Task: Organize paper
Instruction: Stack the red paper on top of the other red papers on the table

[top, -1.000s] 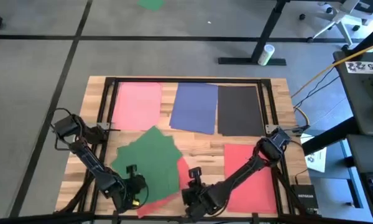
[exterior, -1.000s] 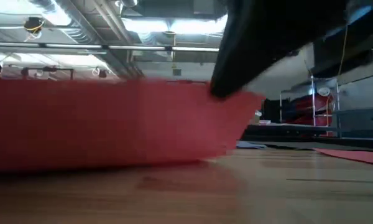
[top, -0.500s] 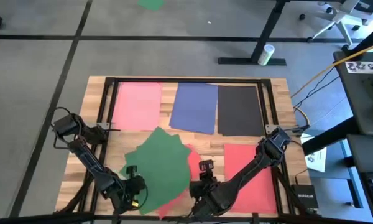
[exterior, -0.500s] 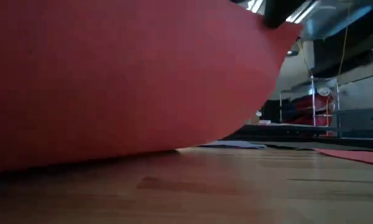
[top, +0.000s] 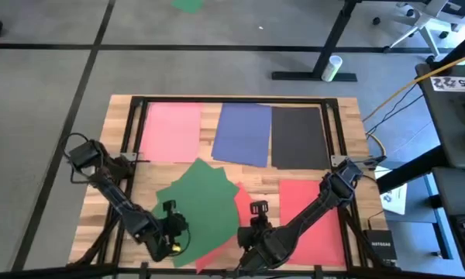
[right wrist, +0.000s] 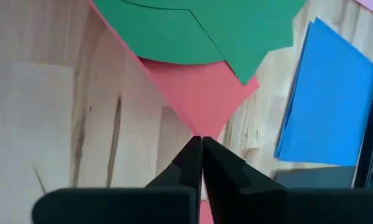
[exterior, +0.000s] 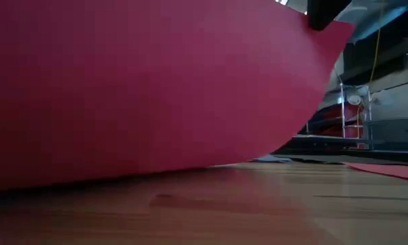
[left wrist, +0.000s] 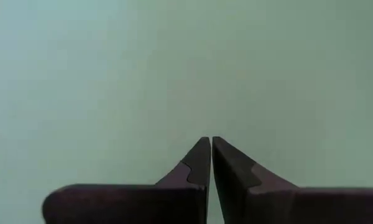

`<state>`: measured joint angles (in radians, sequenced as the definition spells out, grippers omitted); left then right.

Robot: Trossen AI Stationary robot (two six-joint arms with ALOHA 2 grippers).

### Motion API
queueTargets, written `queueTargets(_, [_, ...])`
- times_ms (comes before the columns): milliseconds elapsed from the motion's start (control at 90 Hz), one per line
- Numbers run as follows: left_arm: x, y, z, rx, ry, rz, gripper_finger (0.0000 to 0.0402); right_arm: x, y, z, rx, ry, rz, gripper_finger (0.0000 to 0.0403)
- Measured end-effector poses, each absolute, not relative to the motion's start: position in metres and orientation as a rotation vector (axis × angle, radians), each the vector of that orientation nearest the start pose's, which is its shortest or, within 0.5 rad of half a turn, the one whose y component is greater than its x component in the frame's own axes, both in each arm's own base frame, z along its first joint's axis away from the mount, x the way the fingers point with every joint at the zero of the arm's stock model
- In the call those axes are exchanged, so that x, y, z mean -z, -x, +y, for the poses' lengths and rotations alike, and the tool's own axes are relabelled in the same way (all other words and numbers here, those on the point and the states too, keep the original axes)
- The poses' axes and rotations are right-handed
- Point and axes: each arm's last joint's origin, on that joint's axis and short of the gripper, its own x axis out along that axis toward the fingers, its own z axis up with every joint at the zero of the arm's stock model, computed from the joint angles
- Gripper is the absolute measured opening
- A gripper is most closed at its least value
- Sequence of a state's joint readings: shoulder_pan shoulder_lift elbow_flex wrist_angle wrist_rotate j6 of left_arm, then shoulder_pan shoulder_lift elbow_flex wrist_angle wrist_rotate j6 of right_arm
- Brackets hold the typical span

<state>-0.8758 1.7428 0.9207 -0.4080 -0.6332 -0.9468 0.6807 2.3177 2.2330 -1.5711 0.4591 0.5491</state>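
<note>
The right gripper [right wrist: 201,144], clenched on a corner of the loose red sheet [right wrist: 202,99] at the table's near edge, has lifted it higher over the last second: in the low view the red paper [exterior: 143,88] now bows up and fills most of the frame where earlier it stood as a low band. The green sheets [top: 198,203] on top still lie over the red one.

The left gripper [left wrist: 211,144] is pinched on green paper, as far as its close view shows.

All sheets are thin, matte and limp. The pink sheet [top: 172,132], blue sheet [top: 244,133], black sheet [top: 298,137] and another red sheet [top: 314,213] lie flat on the wooden table [top: 120,116].
</note>
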Motion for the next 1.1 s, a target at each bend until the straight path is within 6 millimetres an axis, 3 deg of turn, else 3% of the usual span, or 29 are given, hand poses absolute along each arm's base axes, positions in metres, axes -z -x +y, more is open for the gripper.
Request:
queueTargets(133, [-0.133,-0.225,-0.216,-0.168,0.035,0.934,0.0,-0.243,-0.35,0.268,0.196,0.422,1.363,0.0])
queueTargets(278, [-0.118,-0.227,-0.216,-0.173,0.042,0.992,0.0,-0.242,-0.349,0.269,0.175,0.384,1.393,0.0])
queueTargets(467, [-0.106,-0.211,-0.221,-0.223,0.098,0.996,0.0,-0.241,-0.348,0.27,0.153,0.319,1.436,0.0])
queueTargets(900, [-0.103,-0.168,-0.238,-0.279,0.091,1.021,0.0,-0.241,-0.349,0.269,0.177,0.331,1.416,0.0])
queueTargets(1100, [-0.103,-0.159,-0.241,-0.291,0.092,1.004,0.0,-0.234,-0.357,0.277,0.125,0.311,1.36,0.0])
